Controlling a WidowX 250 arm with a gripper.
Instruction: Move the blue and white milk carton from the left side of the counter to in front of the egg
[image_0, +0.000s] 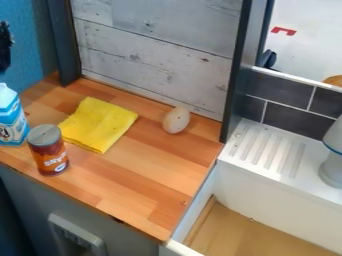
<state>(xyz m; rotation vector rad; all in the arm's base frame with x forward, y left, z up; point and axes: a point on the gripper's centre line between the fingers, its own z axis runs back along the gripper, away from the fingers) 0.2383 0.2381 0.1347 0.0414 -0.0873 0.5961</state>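
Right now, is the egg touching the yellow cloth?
Apart. The camera view shows a strip of bare wooden counter between the right corner of the yellow cloth and the egg.

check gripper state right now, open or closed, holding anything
Gripper: at the upper left edge; open, closed or holding something cannot be told.

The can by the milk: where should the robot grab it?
Probably by the upper sides, coming straight down: the can stands upright with straight, round sides. The milk carton is close beside it, so steer clear of that.
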